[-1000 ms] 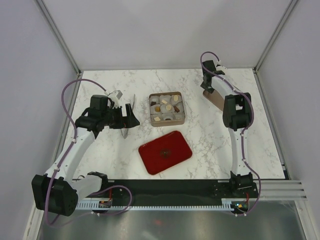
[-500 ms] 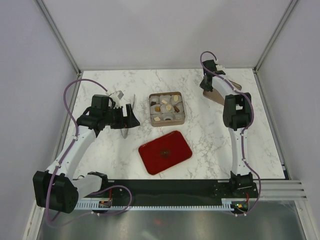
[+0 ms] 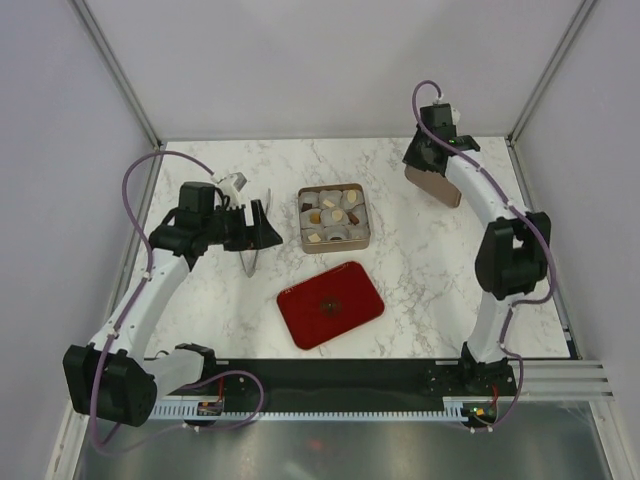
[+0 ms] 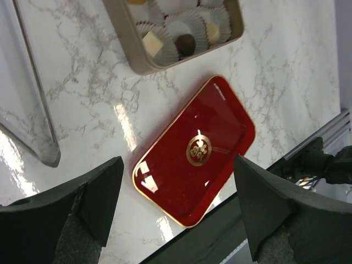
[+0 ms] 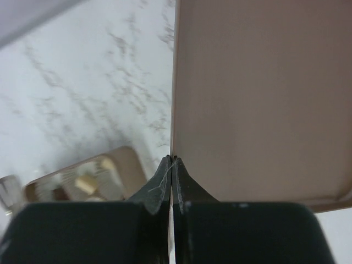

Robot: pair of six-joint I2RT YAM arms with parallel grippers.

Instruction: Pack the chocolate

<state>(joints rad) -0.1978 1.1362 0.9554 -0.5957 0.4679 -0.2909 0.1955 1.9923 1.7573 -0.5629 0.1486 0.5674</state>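
Right gripper point(image 5: 172, 165) is seen with its fingers pressed together, clamped on the thin edge of a tan panel point(image 5: 258, 99), which is held up off the marble table point(image 3: 420, 270) at about 2 o'clock from the box point(image 3: 366, 236). Left gripper point(image 3: 258, 230) is held with its fingers wide apart and nothing between them, at 9 o'clock from the box. A pair of pale tongs point(image 4: 38, 140) is seen just outside its left finger.

The chocolate point(image 3: 337, 212) is found inside the box at the middle of the table, each visible piece seated in a pleated paper cup point(image 4: 181, 25). A red tray point(image 3: 330, 303) lies at 6 o'clock from the box, apart from it.

The pieces are judged to be very light and stiff, yet brittle and easily scuffed or smeared if squeezed hard. Their smooth faces are likely to be slippery. Square pieces would best be taken across two flat opposite sides. Round and tapered ones would best be taken low across the widest part, where they are less likely to pop out of the grip. The cups are thin and soft, so a cup wall could easily be caught and crushed along with a piece.
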